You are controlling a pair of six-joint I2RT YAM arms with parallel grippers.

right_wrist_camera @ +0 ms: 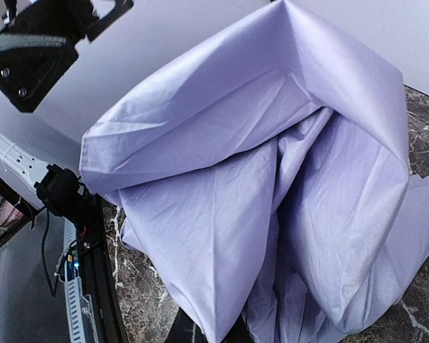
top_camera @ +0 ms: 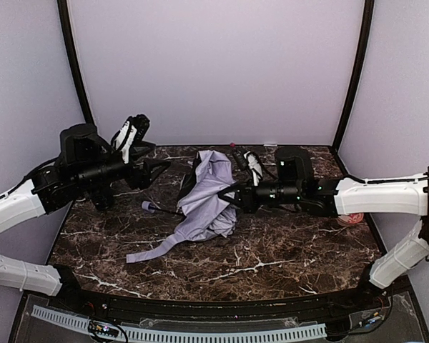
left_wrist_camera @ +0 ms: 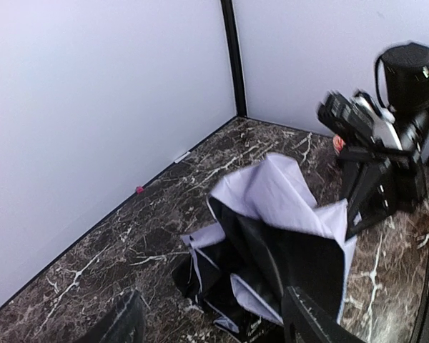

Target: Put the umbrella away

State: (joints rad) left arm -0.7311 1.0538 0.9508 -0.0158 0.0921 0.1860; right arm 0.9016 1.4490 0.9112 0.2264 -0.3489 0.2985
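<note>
The top view looks down from high at the near edge over the whole bench. The left wrist view faces the far corner, fairly near; the right wrist view presses close. All share the umbrella.

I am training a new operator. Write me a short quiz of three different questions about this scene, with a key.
1. True or false: the umbrella is folded tight and strapped shut.
2. Its lavender handle points toward: A the left arm, B the right arm, C the back wall.
3. Fill in: the red-and-white disc lies by the table's ___ edge.
Key: 1 false; 2 A; 3 right.
</note>
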